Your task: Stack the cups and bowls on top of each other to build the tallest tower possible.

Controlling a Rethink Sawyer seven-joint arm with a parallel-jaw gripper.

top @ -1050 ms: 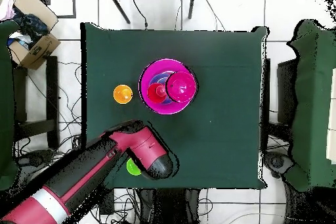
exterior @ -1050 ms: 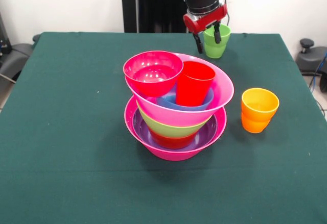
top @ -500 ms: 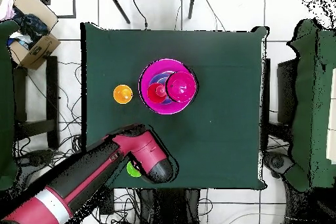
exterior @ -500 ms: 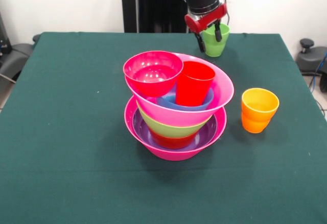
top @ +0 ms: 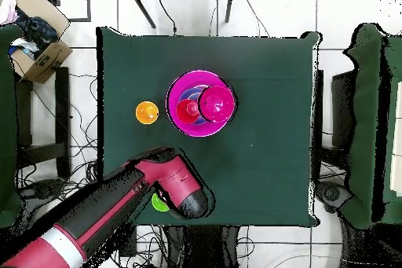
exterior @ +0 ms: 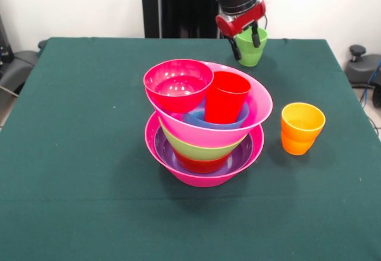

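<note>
- Listing from the near side of the green table [exterior: 83,201] outward, with the tower [exterior: 205,124] as landmark.
- Tower: hot-pink base bowl [exterior: 202,175] holding purple, orange-red and lime green bowls nested within; a second hot-pink bowl [exterior: 250,109] sits tilted on top.
- Inside that upper bowl: a small blue bowl, the red cup [exterior: 226,97] standing in it, and a crimson bowl [exterior: 177,85] perched on the rim, leaning out over the tower's edge.
- Orange cup [exterior: 302,128]: upright on the cloth, beside the tower and apart from it, untouched.
- Green cup [exterior: 251,47]: beyond the tower, toward the table's far edge, at the gripper [exterior: 244,40].
- Gripper: fingers open, both outside the cup, not gripping the rim; the cup stands on the cloth.
- Overhead view: the arm [top: 118,202] covers most of the green cup [top: 160,201]; only a sliver shows.
- Risk, judged: a one-wall pinch would let the cup swing or slip in transit.
- Risk, judged: the top of the tower is already lopsided; setting the cup down off-centre, or brushing the crimson bowl, could tip the upper bowl and spill the red cup.
</note>
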